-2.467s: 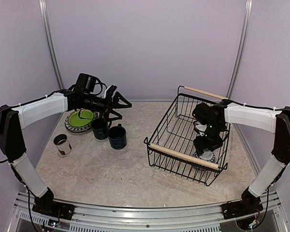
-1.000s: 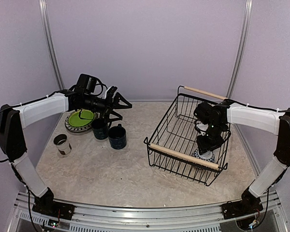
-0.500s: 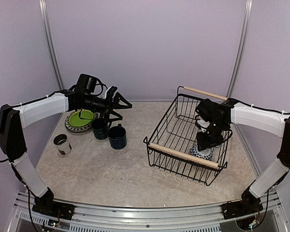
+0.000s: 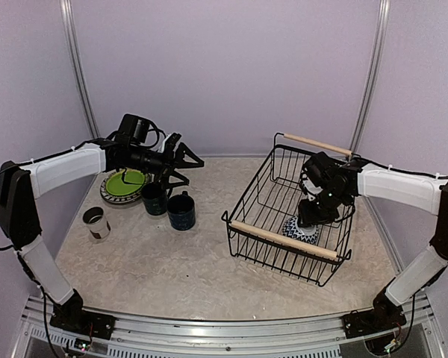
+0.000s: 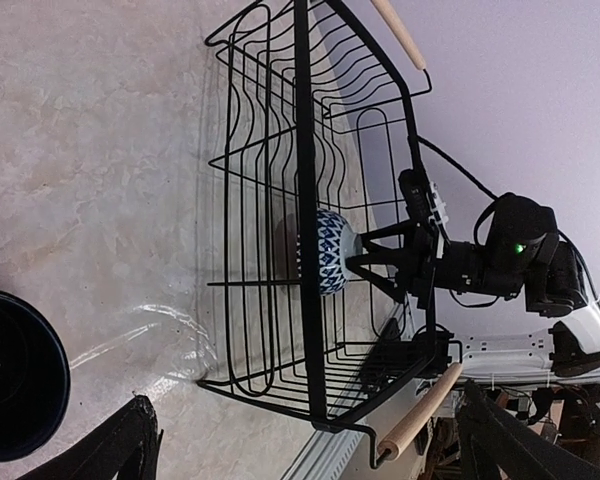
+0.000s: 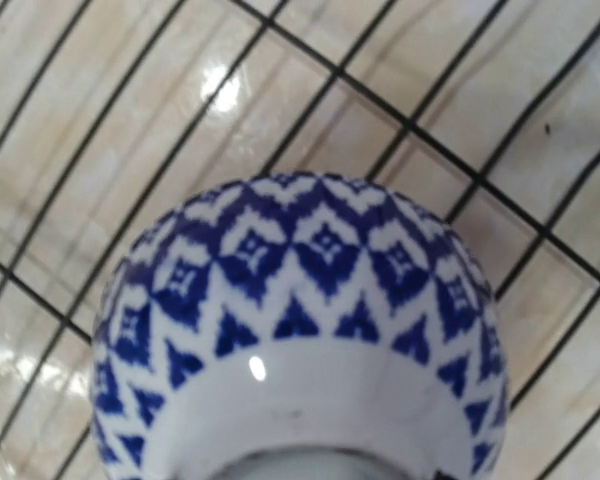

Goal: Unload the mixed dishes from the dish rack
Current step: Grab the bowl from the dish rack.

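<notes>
The dish rack (image 4: 284,241), a black wire basket with wooden handles, stands at the right. Inside it my right gripper (image 4: 308,218) is shut on the blue-white bowl (image 4: 297,229), which hangs tilted just above the rack's floor. The bowl's patterned outside (image 6: 300,300) fills the right wrist view, with the rack wires (image 6: 380,100) behind it; the fingers are hidden there. In the left wrist view the bowl (image 5: 328,250) shows clamped by the right gripper (image 5: 365,262). My left gripper (image 4: 185,162) hovers open over two dark blue mugs (image 4: 154,198) (image 4: 181,209), holding nothing.
A lime green plate (image 4: 125,181) lies on a stack of plates at the far left. A small metal cup (image 4: 96,222) stands nearer the front left. One mug's rim (image 5: 10,370) shows at the left wrist view's lower left.
My right gripper has carried the bowl up and to the left inside the rack, off the floor near the front handle. The left arm has stayed still.
</notes>
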